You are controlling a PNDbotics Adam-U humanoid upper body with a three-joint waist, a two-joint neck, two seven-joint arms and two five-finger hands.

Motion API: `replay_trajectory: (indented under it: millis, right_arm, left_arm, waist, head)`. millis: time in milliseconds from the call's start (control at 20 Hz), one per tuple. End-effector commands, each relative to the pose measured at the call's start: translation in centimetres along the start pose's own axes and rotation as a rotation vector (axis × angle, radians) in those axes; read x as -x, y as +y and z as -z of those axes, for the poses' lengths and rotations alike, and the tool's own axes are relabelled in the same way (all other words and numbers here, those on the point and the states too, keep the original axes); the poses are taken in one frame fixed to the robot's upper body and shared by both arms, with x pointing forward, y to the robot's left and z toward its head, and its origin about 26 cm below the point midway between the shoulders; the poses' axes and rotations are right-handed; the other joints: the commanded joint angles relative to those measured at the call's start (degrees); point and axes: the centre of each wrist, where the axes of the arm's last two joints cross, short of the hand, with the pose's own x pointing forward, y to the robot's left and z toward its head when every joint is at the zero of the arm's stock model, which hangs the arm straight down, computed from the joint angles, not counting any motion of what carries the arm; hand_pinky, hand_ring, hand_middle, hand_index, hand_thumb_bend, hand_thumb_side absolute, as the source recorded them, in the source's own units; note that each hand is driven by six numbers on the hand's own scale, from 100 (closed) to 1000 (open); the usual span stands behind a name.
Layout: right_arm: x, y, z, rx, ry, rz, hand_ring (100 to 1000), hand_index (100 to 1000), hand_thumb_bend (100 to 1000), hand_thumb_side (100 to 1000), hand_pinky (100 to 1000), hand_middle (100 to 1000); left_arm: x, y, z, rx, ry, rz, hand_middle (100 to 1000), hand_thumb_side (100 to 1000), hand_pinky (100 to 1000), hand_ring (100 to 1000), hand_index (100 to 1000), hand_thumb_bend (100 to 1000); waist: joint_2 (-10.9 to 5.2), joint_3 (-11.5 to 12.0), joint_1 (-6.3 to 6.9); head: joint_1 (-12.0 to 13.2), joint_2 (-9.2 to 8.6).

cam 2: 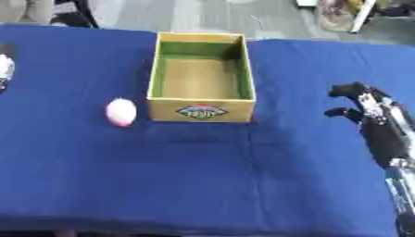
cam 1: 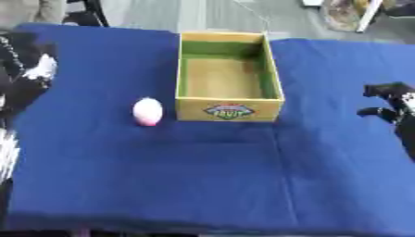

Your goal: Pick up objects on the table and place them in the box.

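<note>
Tablecloth [cam 1: 203,176], blue, covers the whole work surface in front of you, slightly wrinkled near the middle. Box [cam 1: 229,111] next: yellow cardboard, open top, green inner walls, brown floor, a small coloured logo on the near wall; it sits upright at the far centre of the cloth and you can see nothing inside it. Your right hand [cam 2: 361,104] comes in from the right edge, black, hovering over the cloth well apart from the box, on its right side; fingers mostly open with nothing between them. Your left hand [cam 1: 32,69] shows only partly at the far left edge, black and white-ish parts, blurred; you cannot tell whether its fingers are straight or curled. It touches neither the box nor the task object. Smallest item: the pink egg-shaped object [cam 1: 147,111], pale pink, lying on the cloth just beside the box's near left corner, on its left, apart from the wall by a narrow strip of blue. Neither hand is near it; the left hand is the closer one. Object is on the table, not in the box.
</note>
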Motion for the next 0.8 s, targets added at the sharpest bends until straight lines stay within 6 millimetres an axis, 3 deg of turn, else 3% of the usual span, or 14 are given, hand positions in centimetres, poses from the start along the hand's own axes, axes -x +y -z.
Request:
replay_trajectory:
  millis: [50, 450, 800]
  right_arm:
    - [-0.7, -0.4, 0.2, -0.002, -0.020, -0.022, 939, 707, 100, 688, 642, 646]
    - [-0.6, -0.4, 0.2, -0.001, -0.019, -0.022, 939, 708, 100, 688, 643, 646]
    - [-0.6, -0.4, 0.2, -0.006, -0.019, -0.023, 940, 708, 100, 688, 643, 646]
  left_arm:
    - [-1.0, 0.4, 0.4, 0.012, -0.042, 0.019, 544, 320, 647, 589, 714, 315]
    - [-1.2, 0.4, 0.5, 0.066, -0.063, 0.053, 546, 252, 653, 593, 714, 389]
    - [-2.2, 0.3, 1.5, 0.212, -0.116, 0.209, 589, 177, 664, 615, 762, 471]
  waist:
    - [-0.66, -0.03, 0.03]
    - [-0.71, -0.05, -0.05]
    - [-0.80, -0.15, 0.01]
  head:
    - [-0.11, 0.34]
    - [-0.13, 0.34]
    - [-0.06, 0.34]
